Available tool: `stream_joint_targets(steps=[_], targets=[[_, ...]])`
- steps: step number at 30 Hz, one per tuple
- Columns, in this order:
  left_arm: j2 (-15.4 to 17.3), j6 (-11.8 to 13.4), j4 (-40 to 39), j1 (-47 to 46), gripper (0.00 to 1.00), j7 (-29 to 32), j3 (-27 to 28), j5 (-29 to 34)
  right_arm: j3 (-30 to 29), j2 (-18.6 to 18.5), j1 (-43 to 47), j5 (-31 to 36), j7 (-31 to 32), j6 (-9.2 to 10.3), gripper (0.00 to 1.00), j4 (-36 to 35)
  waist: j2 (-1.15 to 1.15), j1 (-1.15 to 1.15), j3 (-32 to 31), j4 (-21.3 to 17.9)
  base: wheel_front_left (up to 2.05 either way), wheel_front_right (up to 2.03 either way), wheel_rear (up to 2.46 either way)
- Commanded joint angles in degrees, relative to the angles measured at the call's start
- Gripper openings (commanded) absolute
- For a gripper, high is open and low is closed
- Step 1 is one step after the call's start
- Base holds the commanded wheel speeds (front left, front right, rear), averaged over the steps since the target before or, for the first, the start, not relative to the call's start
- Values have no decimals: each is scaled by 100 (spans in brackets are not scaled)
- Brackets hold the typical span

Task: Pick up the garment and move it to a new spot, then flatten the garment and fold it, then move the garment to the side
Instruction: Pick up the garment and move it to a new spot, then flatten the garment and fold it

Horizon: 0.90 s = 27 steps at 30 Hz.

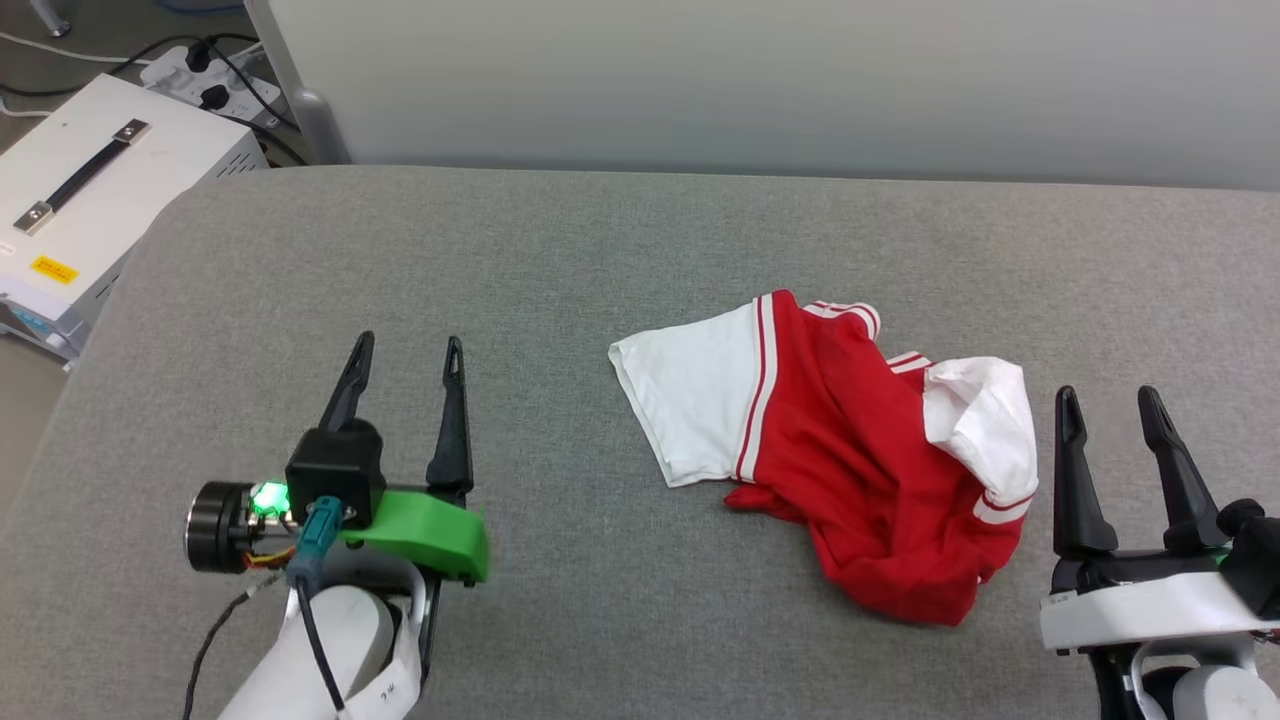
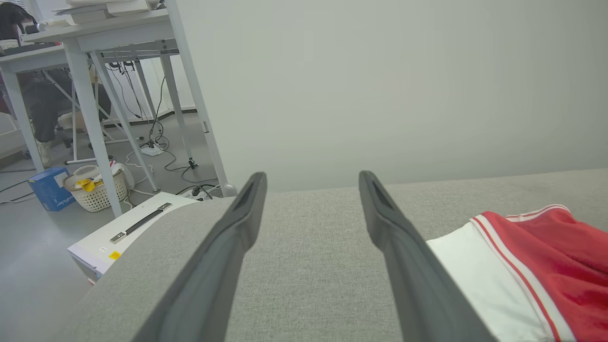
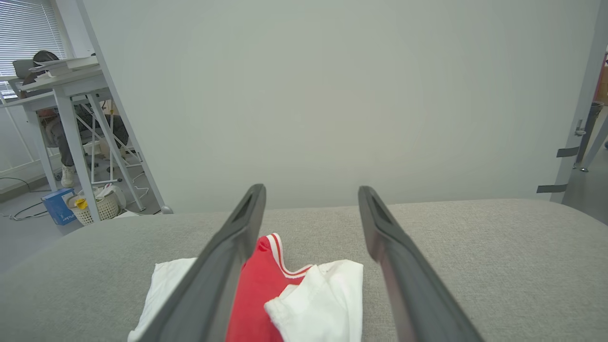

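Grey woven cloth covers the tabletop (image 1: 500,250) we work over. The garment (image 1: 850,470) lies on it in a crumpled heap, right of the middle. Its red body is bunched and creased, sagging into a rounded lump at the near end. One white sleeve is spread fairly flat toward our left, edged by a white-and-red striped band. The other white sleeve is folded over the heap's right side.

Our left gripper (image 1: 410,343) stands well apart from the garment, over bare cloth on the left. Its two dark fingers are spread wide with nothing between them. In the left wrist view the flat sleeve lies just past the right-hand finger.

Our right gripper (image 1: 1107,395) is just beside the garment's right edge, jaws likewise wide apart and empty. The head view shows a thin strip of grey between finger and fabric. In the right wrist view the red body and folded sleeve show low between its fingers.

Beyond the table's far left corner sit a white case (image 1: 90,170) with a dark handle and a power strip (image 1: 205,75). A pale wall (image 1: 760,80) runs behind the table. Further off, the left wrist view shows a desk (image 2: 95,33), with a basket (image 2: 97,192) and a blue box (image 2: 47,190) on the floor beneath it.
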State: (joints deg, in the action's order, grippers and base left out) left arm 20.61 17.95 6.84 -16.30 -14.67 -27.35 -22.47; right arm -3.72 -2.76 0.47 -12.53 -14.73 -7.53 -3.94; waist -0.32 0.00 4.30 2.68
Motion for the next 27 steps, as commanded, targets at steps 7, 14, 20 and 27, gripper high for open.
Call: stream_joint_targets(steps=[7, 14, 20, 27], targets=[[-322, -429, -25, 796, 100, -32, 576, 351, 95, -11, 232, 348, -27, 4, 100, 152, 32, 0, -118, -16, 0, 0, 0], [-641, -847, 117, 1159, 100, -32, 908, 671, 240, -11, 369, 543, -27, 4, 100, 292, 32, 0, -188, -24, 0, 0, 0], [-870, -1081, 241, 1317, 100, -32, 1176, 909, 321, -11, 501, 732, -27, 4, 100, 429, 32, 0, -233, -25, 0, 0, 0], [-1104, -1306, 306, 1470, 100, -32, 1493, 1103, 341, -11, 635, 816, -27, 4, 100, 541, 32, 0, -254, -17, 0, 0, 0]])
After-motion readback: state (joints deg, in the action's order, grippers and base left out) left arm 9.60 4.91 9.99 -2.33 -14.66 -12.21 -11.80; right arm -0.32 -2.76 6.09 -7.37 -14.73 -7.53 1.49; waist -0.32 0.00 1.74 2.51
